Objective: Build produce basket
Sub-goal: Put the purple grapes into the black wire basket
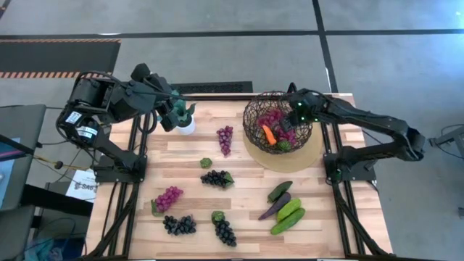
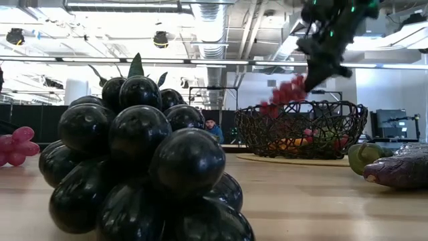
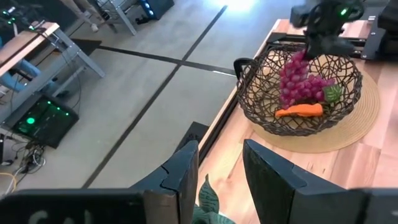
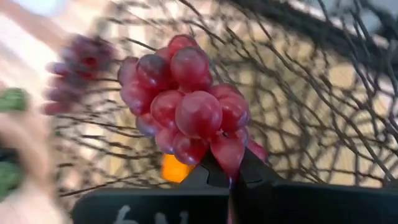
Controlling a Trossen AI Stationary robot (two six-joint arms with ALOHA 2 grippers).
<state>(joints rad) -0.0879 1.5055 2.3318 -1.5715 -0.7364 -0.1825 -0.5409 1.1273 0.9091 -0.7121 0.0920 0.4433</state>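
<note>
Right now the right claw (image 1: 290,116) is hanging over the basket (image 1: 255,130), which is sitting on a flat tan disc (image 1: 308,156) at about two o'clock on the table (image 1: 341,210), and its fingers are pinched together on the stem end of a magenta grape bunch (image 4: 186,109), dangling it just above the rim. Inside the basket an orange carrot (image 1: 269,134) is lying beside more magenta grapes and a green leaf. The left claw (image 3: 217,180) is waiting at about eleven o'clock, fingers standing apart, right over a small potted plant (image 1: 185,116); whether it is touching the leaves is hard to say from these angles. Spread across the table outside the basket are a purple grape bunch (image 1: 225,138) near the centre, a black bunch (image 1: 216,177) just below it, a magenta bunch (image 1: 168,197) and two more black bunches (image 1: 179,225) toward seven and six o'clock, and two green cucumbers (image 1: 288,215) with a dark eggplant (image 1: 274,207) lying together at about five o'clock.
</note>
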